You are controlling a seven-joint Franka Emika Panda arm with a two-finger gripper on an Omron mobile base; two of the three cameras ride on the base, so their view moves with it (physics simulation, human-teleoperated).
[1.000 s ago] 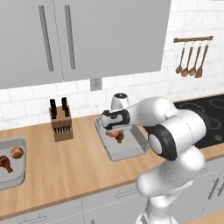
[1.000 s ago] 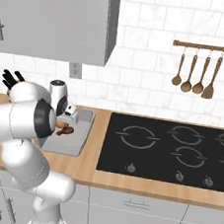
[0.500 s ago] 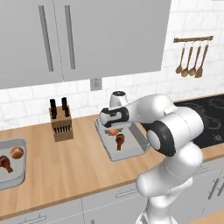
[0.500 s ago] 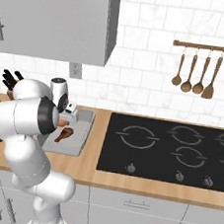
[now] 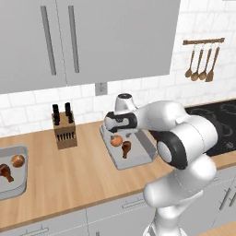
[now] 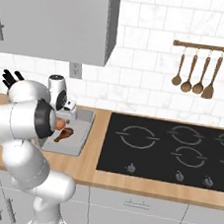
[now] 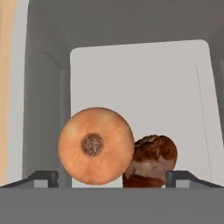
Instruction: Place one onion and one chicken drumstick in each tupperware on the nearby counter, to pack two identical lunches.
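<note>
We see flat, even, bright rendered light with no clear source and only faint soft shadows. Just ahead of the gripper (image 7: 112,179), the onion (image 7: 96,145) carries a mild sheen and its edges look slightly soft. Farther beyond the gripper, the tupperware (image 7: 144,78) floor reads pale, nearly washed out. We find no glare or edge distortion.

No writing, label or number can be read anywhere; the cooktop knob markings look too blurred.
</note>
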